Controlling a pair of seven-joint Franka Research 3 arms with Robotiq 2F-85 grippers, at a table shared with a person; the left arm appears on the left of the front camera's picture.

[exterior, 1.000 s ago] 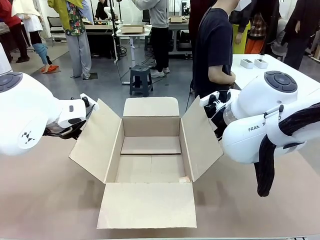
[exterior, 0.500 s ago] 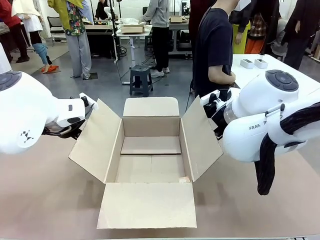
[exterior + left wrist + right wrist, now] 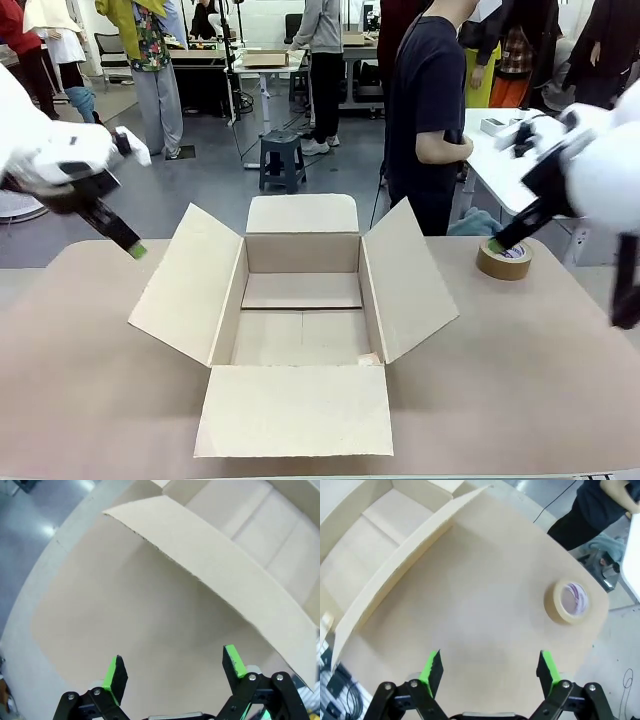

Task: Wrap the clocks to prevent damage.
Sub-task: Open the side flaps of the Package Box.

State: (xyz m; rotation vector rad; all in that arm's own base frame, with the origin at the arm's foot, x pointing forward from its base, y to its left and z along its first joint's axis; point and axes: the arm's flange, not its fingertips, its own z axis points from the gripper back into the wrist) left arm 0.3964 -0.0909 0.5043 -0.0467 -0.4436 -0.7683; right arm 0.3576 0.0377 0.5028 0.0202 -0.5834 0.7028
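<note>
A grey floor [image 3: 215, 185] stretches behind the tan worktop [image 3: 520, 390], a small dark stool [image 3: 281, 158] standing on it. Desks [image 3: 262, 60] line the far side; a white table [image 3: 490, 165] sits right.

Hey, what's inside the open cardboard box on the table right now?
Inside the cardboard box lie bare bottom flaps with a seam across, nothing visibly resting on them. The inner face of its near wall is hidden in the front view.

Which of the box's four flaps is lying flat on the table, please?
The near flap, on the robot's side: it lies flat, whereas both side flaps slant upward and the far flap stands raised.
</note>
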